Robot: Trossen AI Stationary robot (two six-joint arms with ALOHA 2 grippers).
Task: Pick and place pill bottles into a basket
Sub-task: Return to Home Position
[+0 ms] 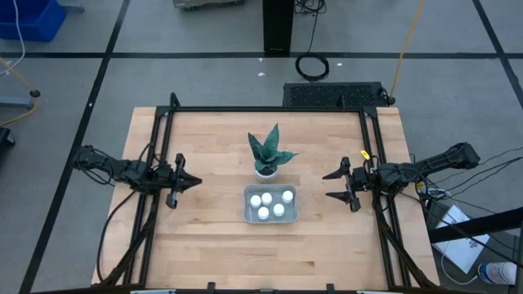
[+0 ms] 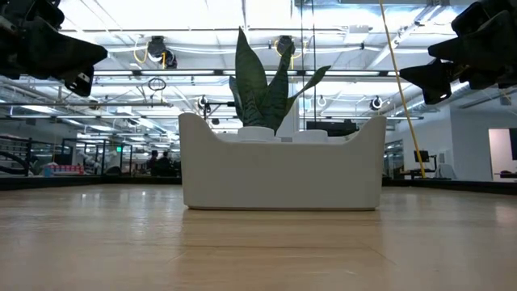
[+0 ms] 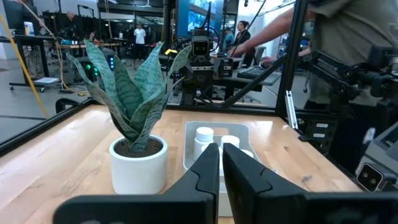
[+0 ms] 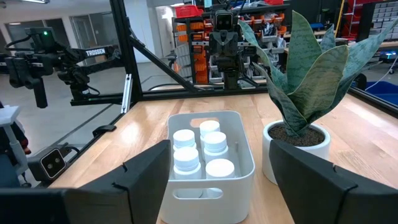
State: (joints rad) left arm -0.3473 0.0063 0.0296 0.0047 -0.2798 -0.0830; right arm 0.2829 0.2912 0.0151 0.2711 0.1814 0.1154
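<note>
High view: wooden table [image 1: 204, 237] inside a black frame [image 1: 270, 109], w/ both arms drawn back to opposite sides and the grippers facing each other across the ctr. The left gripper [image 1: 194, 181] hovers over the table's left part, well apart from the basket [image 1: 271, 221]. Its fingers [image 3: 205, 171] are almost together, w/ only a thin slit btwn them, and hold nothing. The right gripper [image 1: 329, 185] hovers over the right part, also well clear of the basket. Its fingers [image 4: 146, 171] are spread wide, w/ nothing btwn them. The basket sits near the table ctr, roughly midway btwn the two grippers. All five pill bottles [image 1: 267, 198] stand upright inside it, caps up, in a close cluster. The right wrist view shows them in approx. two rows, w/ neighbours touching or nearly so. A white plant pot [image 1: 266, 172] w/ a green spiky plant [image 1: 270, 147] stands just beside the basket's far long rim, on the side toward the frame's back bar. Low view: the basket's pale wall fills the middle, flat on the wood, w/ the leaves rising behind it. Both grippers hang high in the upper corners, off the table. Bkgd, left wrist view: a person [image 3: 348, 31] in a grey top stands close by the table frame, w/ more people farther off in the room.
</note>
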